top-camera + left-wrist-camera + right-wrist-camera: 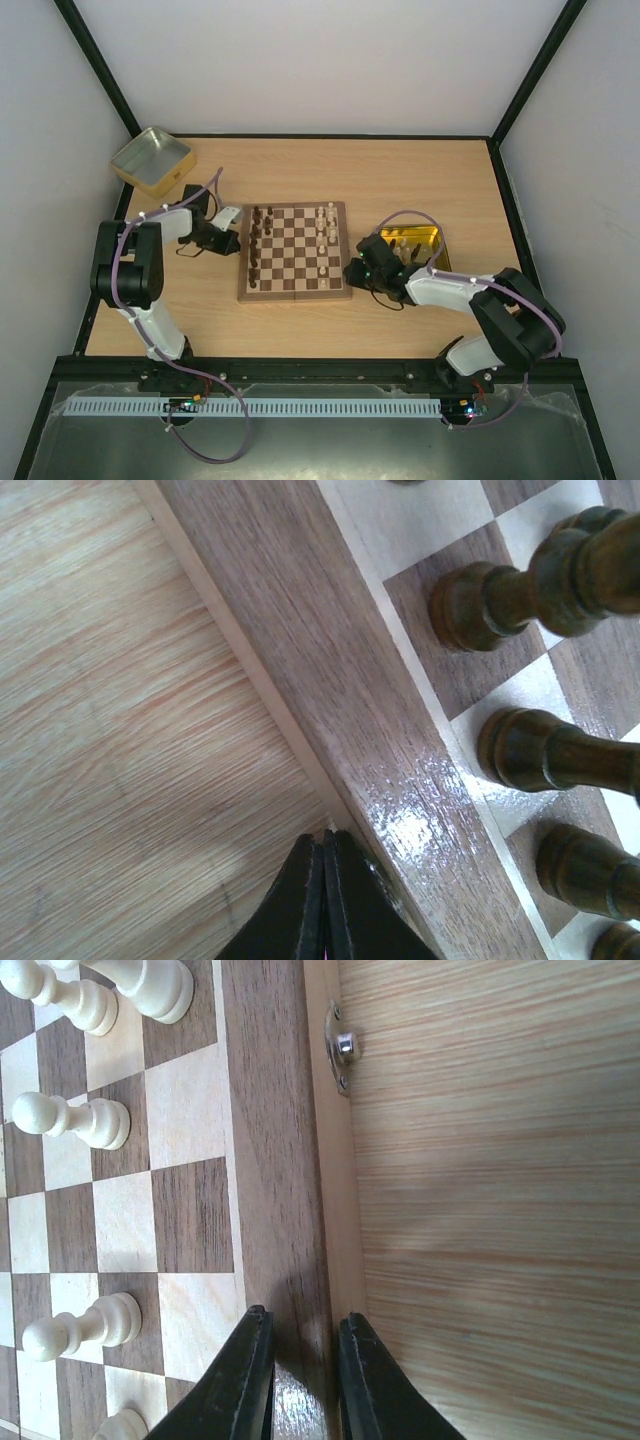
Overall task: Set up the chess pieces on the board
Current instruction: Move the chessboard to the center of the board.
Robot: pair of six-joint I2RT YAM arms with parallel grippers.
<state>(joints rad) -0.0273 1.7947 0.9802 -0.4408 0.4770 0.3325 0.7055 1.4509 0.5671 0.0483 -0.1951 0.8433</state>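
Pressed flat together at the bottom of the left wrist view, black fingers (345, 910) of the left gripper (323, 832), with nothing held between them. Tips just beside the outer edge of the board (340, 680), over bare table (120, 730). Past the glossy mid-brown rim, up and to the right of those tips, dark brown chess pieces (540, 755) on the nearest squares, one behind another along that edge.

Seen from above, same left gripper (232, 240) close against the left edge of the board (295, 296); two files of dark pieces (258, 245) just inside the rim from it.

Narrowly apart in the right wrist view, the two fingers (245, 1380) of the right gripper (300, 1315), holding nothing. Visible in the slim gap: the rim of the board (265, 1110) and its pale side edge, with a shadow on the wood below the tips. Whether touching the rim or hanging just above it, impossible to tell. Straight ahead of the right-hand finger, a small metal latch (342, 1048) on the board's side. Off to the left of the fingers, pale cream pieces (75, 1120) standing several squares apart, another (85, 1325) closer to the fingertips.

From overhead, right gripper (352, 272) at the board's near right corner, pale pieces (325, 225) strung loosely along that side, a gold tray (420, 238) just behind the wrist. Well beyond the left gripper, a square tin (152, 160) at the far left corner of the table (350, 170).
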